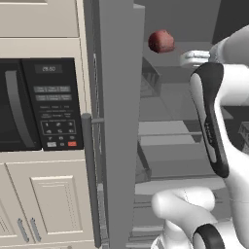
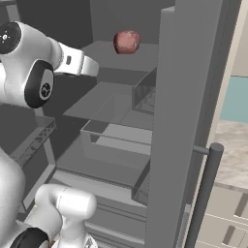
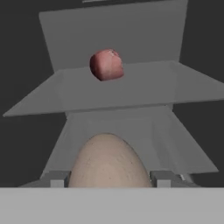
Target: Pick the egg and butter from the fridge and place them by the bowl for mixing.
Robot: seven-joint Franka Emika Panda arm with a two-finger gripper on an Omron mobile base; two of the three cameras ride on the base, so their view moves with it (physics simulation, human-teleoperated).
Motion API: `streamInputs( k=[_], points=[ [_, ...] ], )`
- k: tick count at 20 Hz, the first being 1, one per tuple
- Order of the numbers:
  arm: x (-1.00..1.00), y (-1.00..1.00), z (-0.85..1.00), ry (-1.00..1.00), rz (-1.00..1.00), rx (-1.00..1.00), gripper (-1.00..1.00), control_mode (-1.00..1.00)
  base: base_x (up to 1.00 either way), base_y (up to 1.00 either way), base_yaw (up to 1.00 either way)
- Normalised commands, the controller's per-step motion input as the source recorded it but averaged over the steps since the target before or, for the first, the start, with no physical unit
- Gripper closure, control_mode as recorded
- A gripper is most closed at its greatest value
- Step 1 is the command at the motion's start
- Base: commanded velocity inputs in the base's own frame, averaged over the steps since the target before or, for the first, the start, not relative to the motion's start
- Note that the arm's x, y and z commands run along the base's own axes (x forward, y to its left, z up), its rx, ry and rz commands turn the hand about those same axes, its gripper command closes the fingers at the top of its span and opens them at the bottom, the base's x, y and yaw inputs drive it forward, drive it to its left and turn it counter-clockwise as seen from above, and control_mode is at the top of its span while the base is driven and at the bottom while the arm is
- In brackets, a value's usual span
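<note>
The egg [image 3: 108,161], pale beige and smooth, sits large and close between my two dark fingertips [image 3: 164,178] in the hand view. My gripper [image 3: 109,180] is shut on it from both sides. The hand [image 1: 194,58] reaches into the open grey fridge [image 1: 119,121] at the level of an upper shelf [image 3: 131,87]; the white wrist [image 2: 77,63] also shows from the right. The fridge door [image 2: 179,121] stands open, with its long bar handle [image 2: 203,193]. The butter and the bowl are out of view.
A lumpy red-pink chunk [image 3: 106,64] rests at the back of the upper shelf, beyond the egg [image 1: 161,41] [image 2: 127,42]. Grey shelves and a drawer [image 2: 116,140] lie below. A black-fronted microwave [image 1: 34,104] is set in the cabinets left of the fridge door.
</note>
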Motion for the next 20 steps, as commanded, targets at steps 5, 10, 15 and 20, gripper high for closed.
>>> streamInputs(
  k=[5, 10, 15, 20],
  points=[
    [-0.89, -0.14, -0.10, 0.13, -0.22, 0.00, 1.00, -1.00, 0.00, 0.00, 0.00],
    [-0.98, -0.04, -0.07, 0.08, -0.02, 0.02, 1.00, -1.00, 0.00, 0.00, 0.00],
    [-0.89, 0.01, -0.25, 0.10, 0.02, 0.02, 1.00, -1.00, 0.00, 0.00, 0.00],
    [-0.54, 0.01, -0.36, 0.07, 0.03, 0.00, 1.00, -1.00, 0.00, 0.00, 0.00]
  ],
)
